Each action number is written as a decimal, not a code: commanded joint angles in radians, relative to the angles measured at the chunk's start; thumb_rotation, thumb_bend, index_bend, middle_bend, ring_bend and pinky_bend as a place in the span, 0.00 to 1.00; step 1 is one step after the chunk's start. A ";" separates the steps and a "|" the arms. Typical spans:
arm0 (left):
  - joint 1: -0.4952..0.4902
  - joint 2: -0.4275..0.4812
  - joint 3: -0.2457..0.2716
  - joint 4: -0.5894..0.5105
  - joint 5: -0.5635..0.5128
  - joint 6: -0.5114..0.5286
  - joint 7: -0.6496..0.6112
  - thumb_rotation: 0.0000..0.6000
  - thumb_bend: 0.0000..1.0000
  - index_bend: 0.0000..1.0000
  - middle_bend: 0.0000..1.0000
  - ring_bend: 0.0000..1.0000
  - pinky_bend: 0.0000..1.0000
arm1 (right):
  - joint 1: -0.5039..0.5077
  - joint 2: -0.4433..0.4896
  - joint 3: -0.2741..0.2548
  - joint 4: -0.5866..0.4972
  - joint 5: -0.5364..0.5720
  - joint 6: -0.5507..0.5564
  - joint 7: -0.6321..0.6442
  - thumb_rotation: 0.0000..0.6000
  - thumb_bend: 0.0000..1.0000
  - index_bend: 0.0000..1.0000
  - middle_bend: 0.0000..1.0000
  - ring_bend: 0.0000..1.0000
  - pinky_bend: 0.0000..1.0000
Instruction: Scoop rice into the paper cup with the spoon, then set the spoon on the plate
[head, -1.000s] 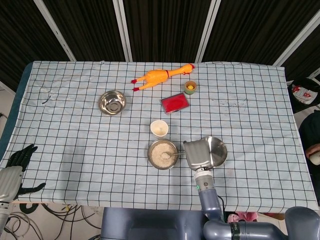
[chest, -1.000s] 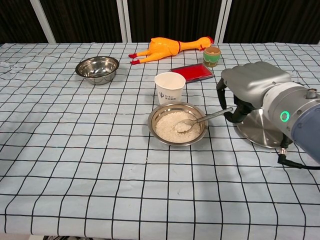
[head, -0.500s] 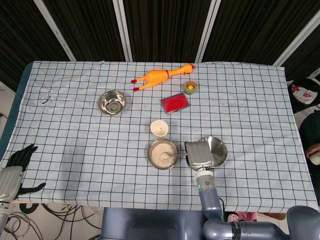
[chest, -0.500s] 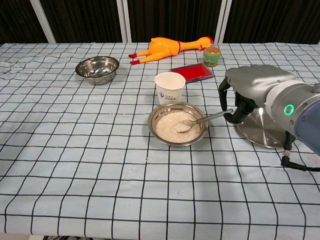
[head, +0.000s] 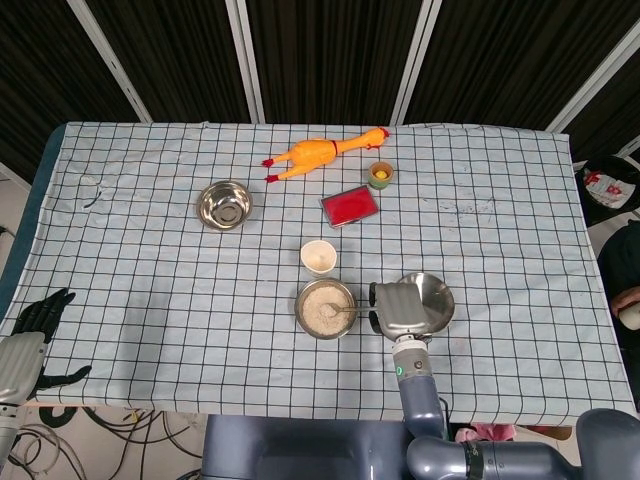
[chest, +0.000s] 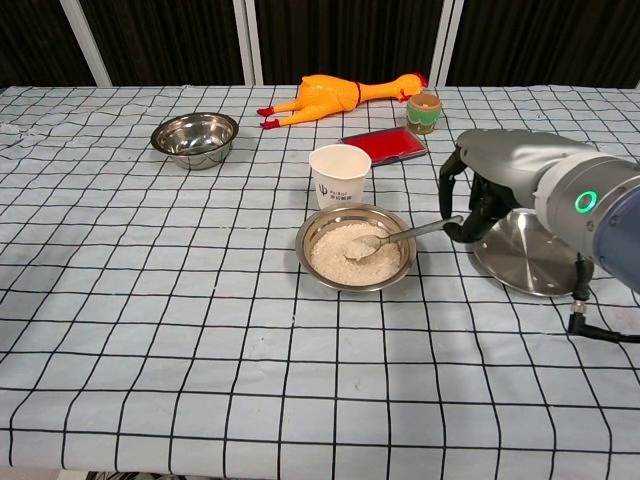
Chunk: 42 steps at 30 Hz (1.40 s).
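We've got the right hand (chest: 487, 190) at the tip of the spoon (chest: 400, 238) handle, fingers curled down round it; looks held, tho the grip itself is hidden. Spoon bowl sits in the rice bowl (chest: 355, 250), paper cup (chest: 339, 175) just behind, steel plate (chest: 525, 258) under the hand. Spoon's thin, stiff, prob slick metal: take it near the handle end and keep it level, since loose rice spills easily. Left hand (head: 40, 318) hangs off the table edge w/ fingers apart, holding nothing.
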 joint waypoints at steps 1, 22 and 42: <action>0.000 0.000 0.000 0.000 0.000 0.000 0.000 1.00 0.01 0.00 0.00 0.00 0.00 | 0.007 0.006 0.003 -0.008 0.007 0.005 0.009 1.00 0.50 0.68 1.00 1.00 1.00; 0.000 0.000 0.000 0.000 -0.002 -0.001 0.000 1.00 0.01 0.00 0.00 0.00 0.00 | 0.052 0.027 0.043 -0.062 0.127 0.061 0.032 1.00 0.50 0.69 1.00 1.00 1.00; -0.002 0.002 -0.004 -0.003 -0.013 -0.008 -0.003 1.00 0.01 0.00 0.00 0.00 0.00 | 0.129 0.053 0.137 -0.108 0.250 0.114 0.036 1.00 0.50 0.69 1.00 1.00 1.00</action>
